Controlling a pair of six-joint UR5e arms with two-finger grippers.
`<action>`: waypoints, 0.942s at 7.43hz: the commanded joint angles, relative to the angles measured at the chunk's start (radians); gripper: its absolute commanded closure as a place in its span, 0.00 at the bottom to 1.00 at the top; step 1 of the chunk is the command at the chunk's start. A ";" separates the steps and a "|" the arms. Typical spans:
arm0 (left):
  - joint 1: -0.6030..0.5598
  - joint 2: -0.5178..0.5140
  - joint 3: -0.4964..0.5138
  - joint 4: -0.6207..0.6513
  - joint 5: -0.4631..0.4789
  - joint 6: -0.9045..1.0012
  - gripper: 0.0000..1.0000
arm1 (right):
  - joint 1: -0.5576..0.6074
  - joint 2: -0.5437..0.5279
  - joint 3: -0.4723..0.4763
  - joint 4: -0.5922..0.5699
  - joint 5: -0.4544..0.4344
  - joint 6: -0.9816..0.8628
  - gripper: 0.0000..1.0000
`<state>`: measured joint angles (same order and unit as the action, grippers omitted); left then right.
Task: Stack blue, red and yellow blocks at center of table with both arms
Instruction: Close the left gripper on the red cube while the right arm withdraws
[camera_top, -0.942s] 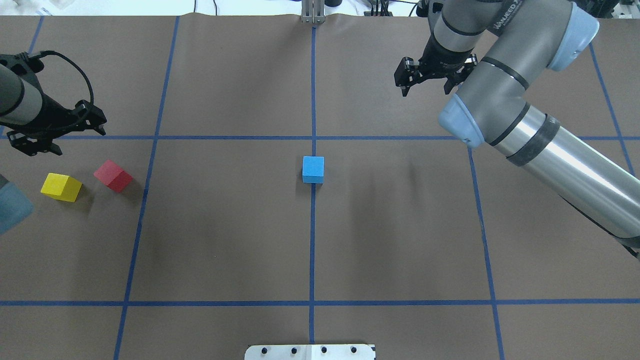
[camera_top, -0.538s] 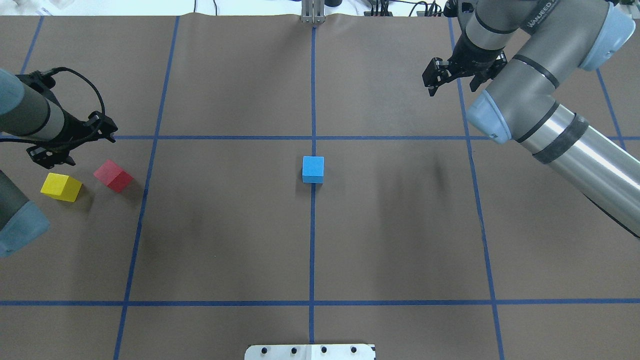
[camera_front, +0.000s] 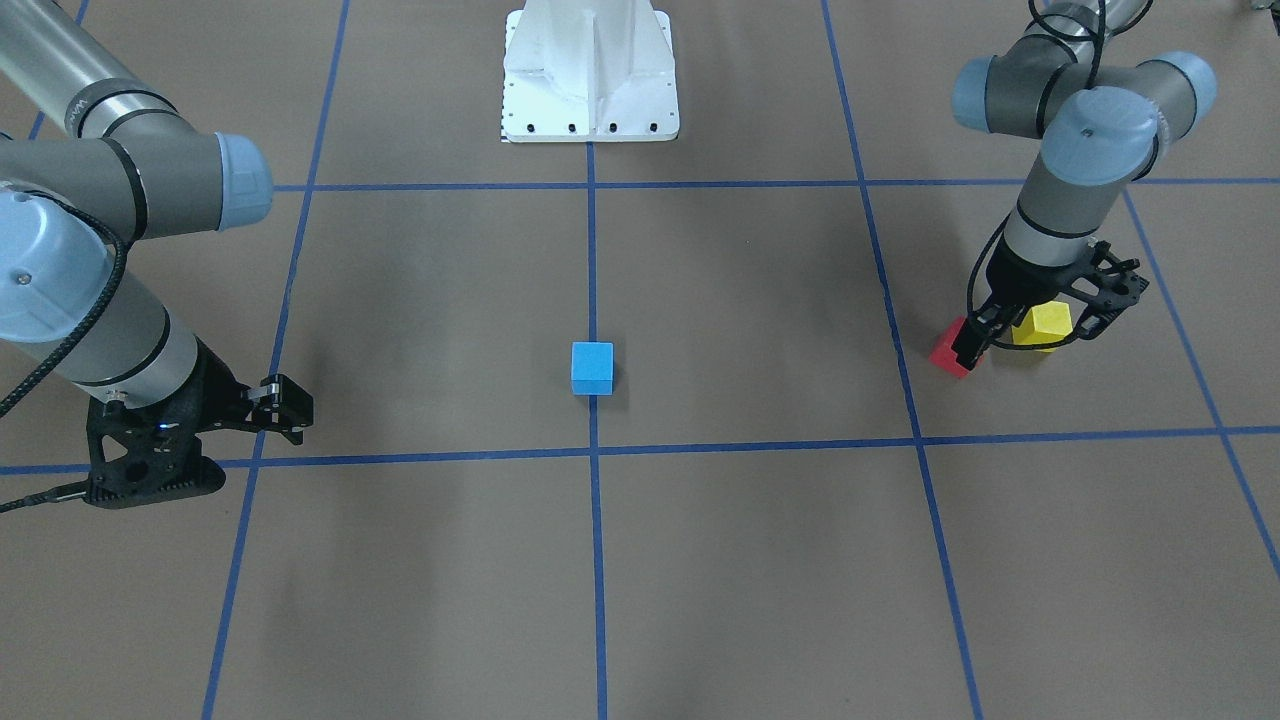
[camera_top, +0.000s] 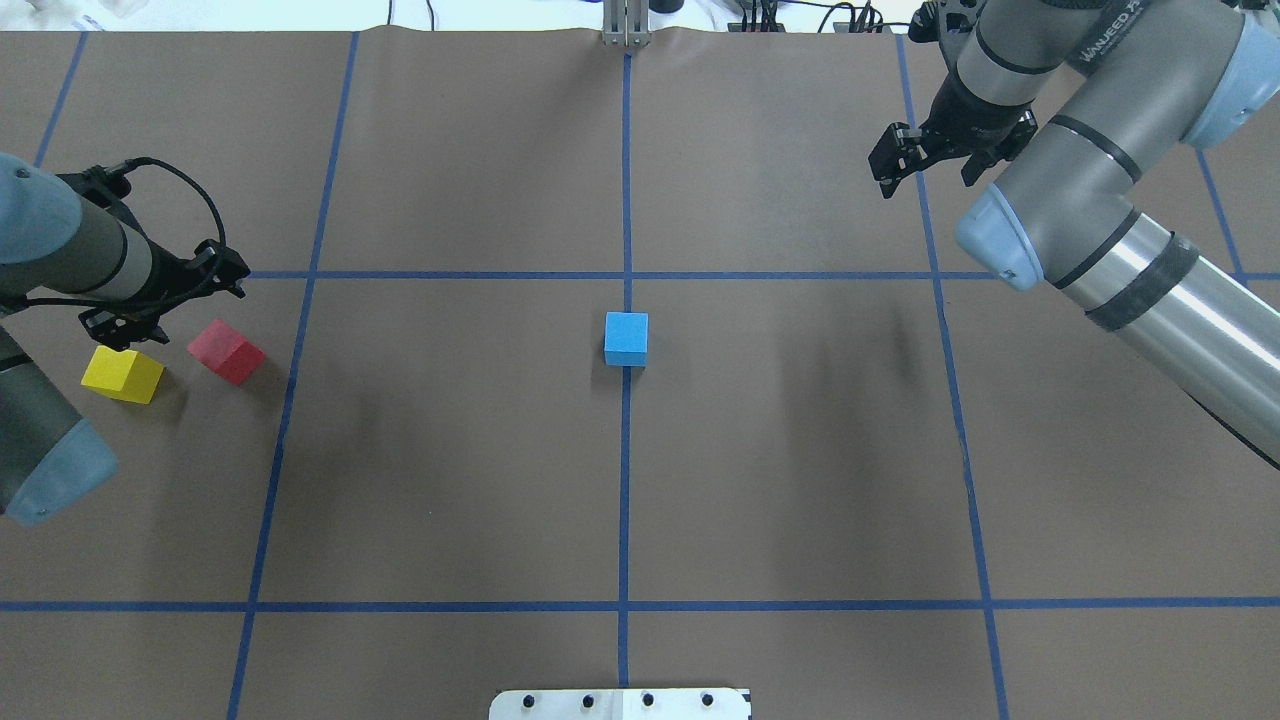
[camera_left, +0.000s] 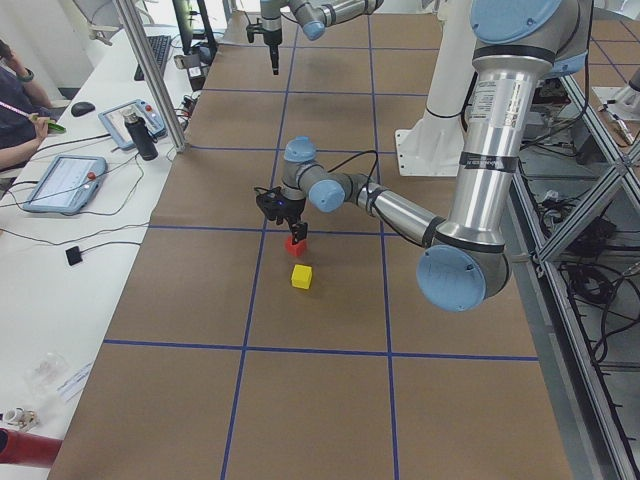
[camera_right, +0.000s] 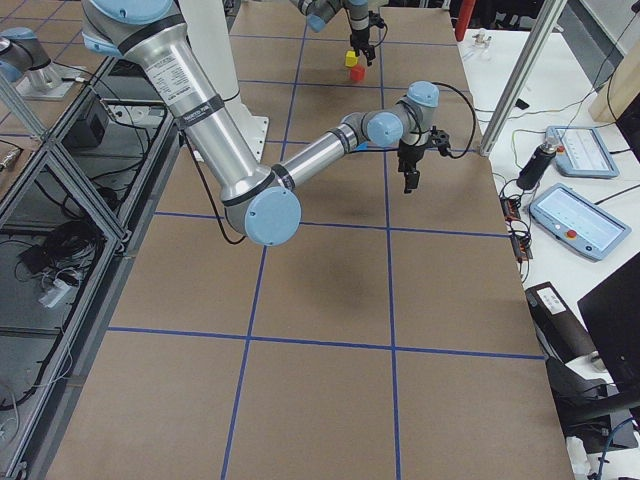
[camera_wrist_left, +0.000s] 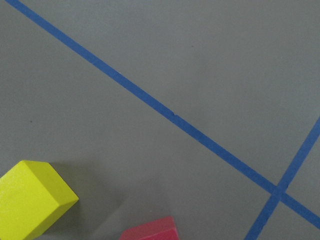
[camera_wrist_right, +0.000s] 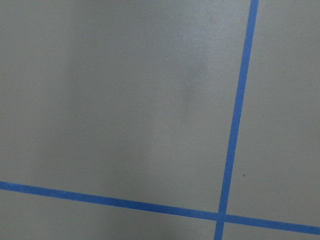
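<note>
Overhead exterior view: blue block (camera_top: 626, 338) sits alone at centre of table (camera_top: 450, 470), on the middle tape line (camera_top: 625, 480), w/ nothing on top of it. Red block (camera_top: 226, 351) & yellow block (camera_top: 122, 373) both lie on the table far out on the robot's left side. They are near each other but not touching, and well apart from the blue one. So approx a third done by the look of it: base is placed, two blocks left to fetch & stack, prob. red first, then yellow.

Left gripper (camera_top: 170, 305) hangs just beyond the red/yellow pair w/ fingers spread, holding nothing. Its wrist cam catches only parts of both blocks at the bottom edge, so it isn't centred over either yet. Its height above the table can't be told for sure. Right gripper (camera_top: 925, 170) is over the far right part of the table, fingers spread too, empty, well away from every block.

Vs the earlier overhead frames: left gripper has come in from the table's left edge, closer to the red & yellow blocks. Right gripper has pulled back further right, away from centre. All three blocks are where they were.
</note>
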<state>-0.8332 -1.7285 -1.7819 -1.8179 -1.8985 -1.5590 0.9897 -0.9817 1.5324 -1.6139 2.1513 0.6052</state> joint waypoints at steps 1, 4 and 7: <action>0.023 -0.003 0.031 -0.015 0.001 -0.001 0.01 | 0.001 -0.003 0.000 0.000 -0.001 -0.001 0.01; 0.046 -0.009 0.045 -0.017 0.001 -0.003 0.01 | 0.001 -0.011 0.000 0.000 -0.001 0.002 0.01; 0.051 -0.009 0.084 -0.061 0.001 0.004 0.01 | 0.000 -0.014 0.000 0.000 -0.001 0.007 0.01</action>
<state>-0.7835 -1.7387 -1.7147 -1.8608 -1.8965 -1.5585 0.9907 -0.9945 1.5324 -1.6137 2.1507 0.6106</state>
